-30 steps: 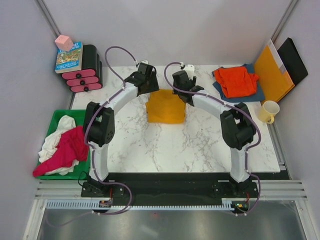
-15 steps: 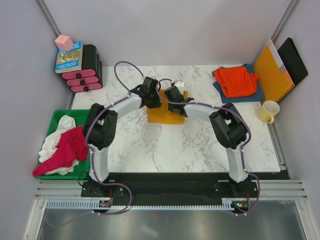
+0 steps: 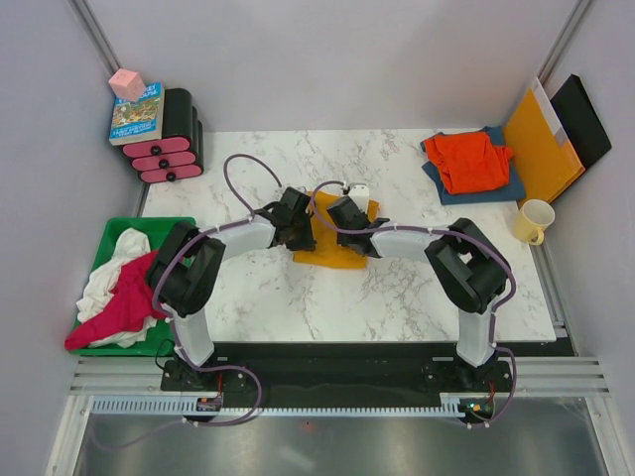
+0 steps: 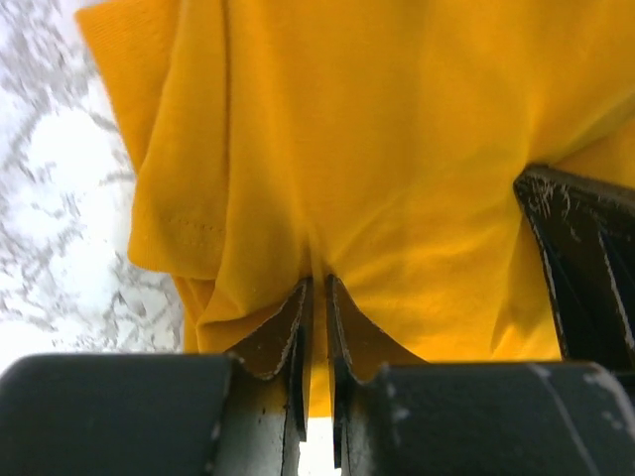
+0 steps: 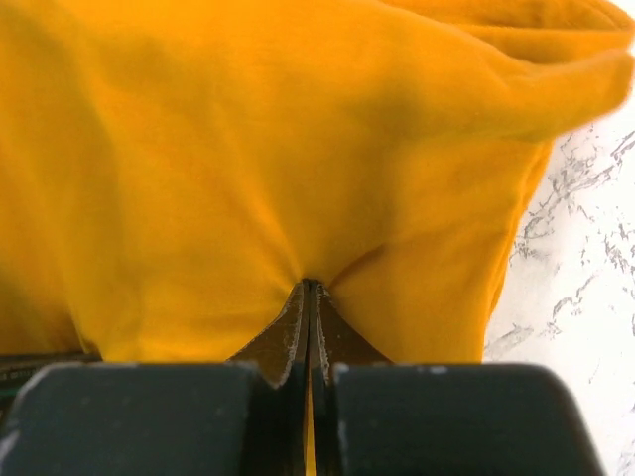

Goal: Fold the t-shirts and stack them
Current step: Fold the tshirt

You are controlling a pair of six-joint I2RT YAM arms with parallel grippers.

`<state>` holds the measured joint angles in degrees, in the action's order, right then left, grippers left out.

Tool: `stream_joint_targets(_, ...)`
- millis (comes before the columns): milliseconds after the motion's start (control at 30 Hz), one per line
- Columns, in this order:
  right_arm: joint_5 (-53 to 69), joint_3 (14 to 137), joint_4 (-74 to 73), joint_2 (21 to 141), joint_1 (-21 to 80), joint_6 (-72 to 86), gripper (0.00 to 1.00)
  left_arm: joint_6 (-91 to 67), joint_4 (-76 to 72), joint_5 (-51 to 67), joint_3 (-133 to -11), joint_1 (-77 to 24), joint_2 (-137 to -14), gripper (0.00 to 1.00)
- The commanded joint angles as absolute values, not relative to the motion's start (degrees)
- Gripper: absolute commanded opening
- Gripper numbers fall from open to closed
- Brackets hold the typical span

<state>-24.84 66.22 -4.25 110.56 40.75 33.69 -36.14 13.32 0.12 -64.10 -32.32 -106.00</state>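
A mustard-yellow t-shirt [image 3: 335, 243] lies bunched at mid-table, partly folded over itself. My left gripper [image 3: 300, 230] is shut on its left edge, and the cloth [image 4: 357, 178] is pinched between the jaws [image 4: 318, 290]. At the shirt's right side my right gripper [image 3: 341, 220] is shut on the same yellow cloth [image 5: 258, 149], fingers pressed together [image 5: 311, 290]. A red-orange t-shirt [image 3: 470, 159] lies folded on a dark blue t-shirt [image 3: 498, 186] at the back right. Magenta [image 3: 127, 297] and white [image 3: 114, 260] t-shirts sit crumpled in a green tray [image 3: 171, 224] at the left.
An orange-yellow folder [image 3: 541, 144] and a black board [image 3: 582, 117] lean at the back right, with a yellow mug [image 3: 533, 220] in front of them. A book [image 3: 138, 112] with a pink block [image 3: 127, 83] rests on black-and-pink cylinders [image 3: 169, 149] at the back left.
Both grippers closed on the yellow t-shirt and pulled it toward the near side, sliding the folded shirt over the table.
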Motion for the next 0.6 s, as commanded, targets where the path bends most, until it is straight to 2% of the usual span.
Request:
stream_joint_targets(0,-27.1,67.2,-6.9,110.3,41.0,33.1,0.04,-38.1,13.2,-1.6,-62.0,-33.1,-103.0,0.16)
stream_joint_targets(100,-28.2,70.8,-8.3,110.0,40.9,31.7,0.15,-36.8,14.1,-2.5,-63.0,-33.2,-101.3,0.2)
stream_joint_targets(133,-28.7,71.6,-8.8,110.0,40.9,31.6,0.23,-36.5,14.7,-3.7,-64.0,-33.2,-100.7,0.23)
stream_joint_targets(200,-30.1,72.6,-9.5,107.9,40.9,31.4,0.32,-35.6,15.2,-4.8,-64.5,-33.2,-99.4,0.29)
stream_joint_targets(233,-30.7,72.5,-9.5,106.7,41.0,31.5,0.43,-35.3,15.7,-6.0,-64.8,-33.2,-98.3,0.33)
stream_joint_targets(333,-33.0,71.3,-9.8,100.0,41.7,29.8,0.63,-34.3,15.6,-5.8,-64.9,-33.2,-93.9,0.41)
stream_joint_targets(433,-36.1,68.0,-10.0,91.8,43.3,26.7,0.8,-33.7,15.5,-5.1,-64.6,-33.2,-90.3,0.45)
stream_joint_targets(567,-40.9,61.5,-10.9,78.3,44.5,22.2,0.95,-32.4,15.6,-5.5,-62.2,-33.2,-85.3,0.43)
